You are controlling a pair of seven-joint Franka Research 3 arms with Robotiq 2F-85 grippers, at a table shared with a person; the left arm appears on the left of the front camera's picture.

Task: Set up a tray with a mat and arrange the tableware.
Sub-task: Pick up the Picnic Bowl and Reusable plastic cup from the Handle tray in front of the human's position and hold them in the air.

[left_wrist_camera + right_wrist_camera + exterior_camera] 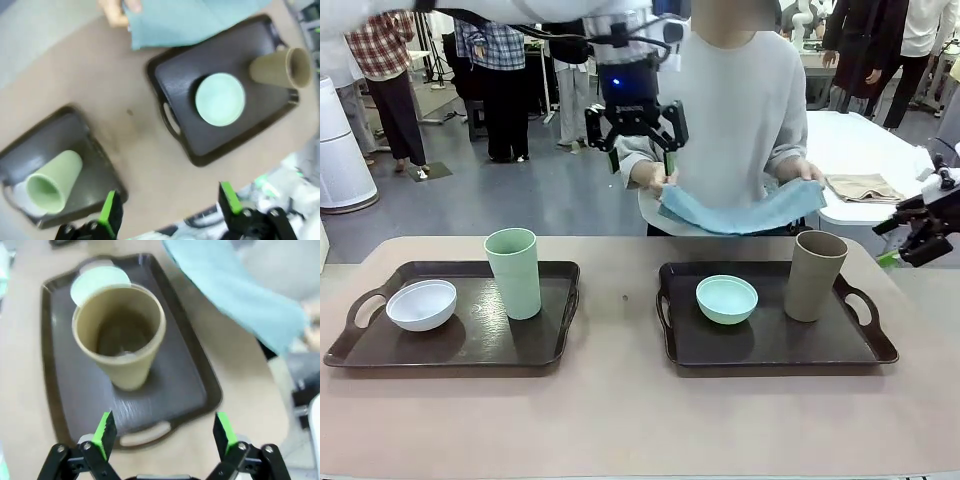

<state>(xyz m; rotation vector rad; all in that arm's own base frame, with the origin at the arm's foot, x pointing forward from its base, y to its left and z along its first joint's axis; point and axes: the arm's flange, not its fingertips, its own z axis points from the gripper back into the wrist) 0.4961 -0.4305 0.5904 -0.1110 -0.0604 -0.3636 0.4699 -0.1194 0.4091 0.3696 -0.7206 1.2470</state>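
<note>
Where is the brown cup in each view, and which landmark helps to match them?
Front view: the brown cup stands right of centre, on the right-hand tray.
Left wrist view: brown cup at upper right.
Right wrist view: brown cup left of centre, seen from above.
Shared landmark: the mint bowl beside it on the same tray.

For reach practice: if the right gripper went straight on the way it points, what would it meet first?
Probably the tall taupe brown handleless cup, upright on the dark rectangular tray, ahead of the open right gripper; depth is unclear.
</note>
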